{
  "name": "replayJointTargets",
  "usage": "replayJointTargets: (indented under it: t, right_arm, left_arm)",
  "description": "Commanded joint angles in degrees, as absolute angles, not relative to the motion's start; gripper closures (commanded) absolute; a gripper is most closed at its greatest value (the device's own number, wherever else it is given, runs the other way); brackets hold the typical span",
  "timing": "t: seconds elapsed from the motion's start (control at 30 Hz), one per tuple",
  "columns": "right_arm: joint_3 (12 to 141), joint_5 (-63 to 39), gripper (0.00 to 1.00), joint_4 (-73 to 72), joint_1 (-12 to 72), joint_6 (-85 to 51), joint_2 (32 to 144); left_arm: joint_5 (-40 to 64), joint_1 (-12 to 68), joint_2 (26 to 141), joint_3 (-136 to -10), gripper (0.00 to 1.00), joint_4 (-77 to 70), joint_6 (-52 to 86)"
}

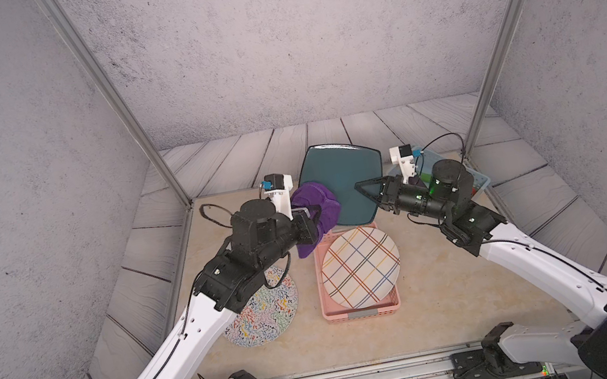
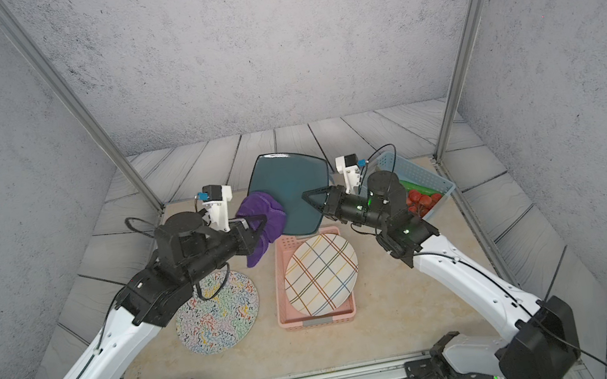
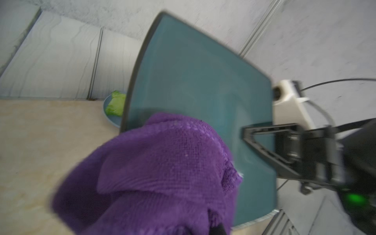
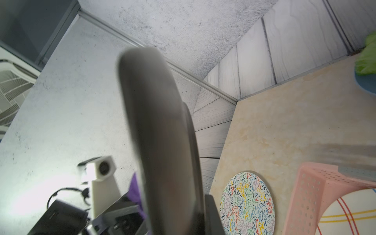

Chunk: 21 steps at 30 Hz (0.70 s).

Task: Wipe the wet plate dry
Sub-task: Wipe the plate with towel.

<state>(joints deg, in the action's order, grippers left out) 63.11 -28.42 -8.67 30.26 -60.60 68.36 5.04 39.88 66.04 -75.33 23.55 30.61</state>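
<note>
Left gripper (image 1: 316, 217), fingertips buried, clamps the purple cloth (image 1: 316, 199) against the teal plate (image 1: 336, 168). The plate stands tilted on edge over the pink basket's (image 1: 361, 310) far end, its width running left-to-right. Right gripper (image 1: 366, 191) pinches its right rim.

Plate (image 1: 344, 168): teal, square, tilted on edge, raised behind pink basket (image 1: 322, 292). Cloth (image 1: 317, 205): purple, bunched, against plate's face.

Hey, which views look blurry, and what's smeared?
Left wrist view: blur smears the purple cloth and teal plate. Right wrist view: the plate's rim, close to the lens, is badly out of focus. Both top views: sharp, evenly lit.
</note>
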Motion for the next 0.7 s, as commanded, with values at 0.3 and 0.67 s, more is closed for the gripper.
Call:
replayJointTargets:
  t: [0.3, 0.67]
  right_arm:
    - [64.55, -26.54, 1.00, -21.39, 37.63, -58.42, 63.05]
    - [63.34, -34.19, 1.00, -20.14, 43.49, -56.53, 65.42]
  left_arm:
    - [13.56, 41.07, 72.13, -76.26, 1.00, 26.51, 25.34]
    - [25.92, 35.50, 75.75, -79.89, 1.00, 22.51, 26.48]
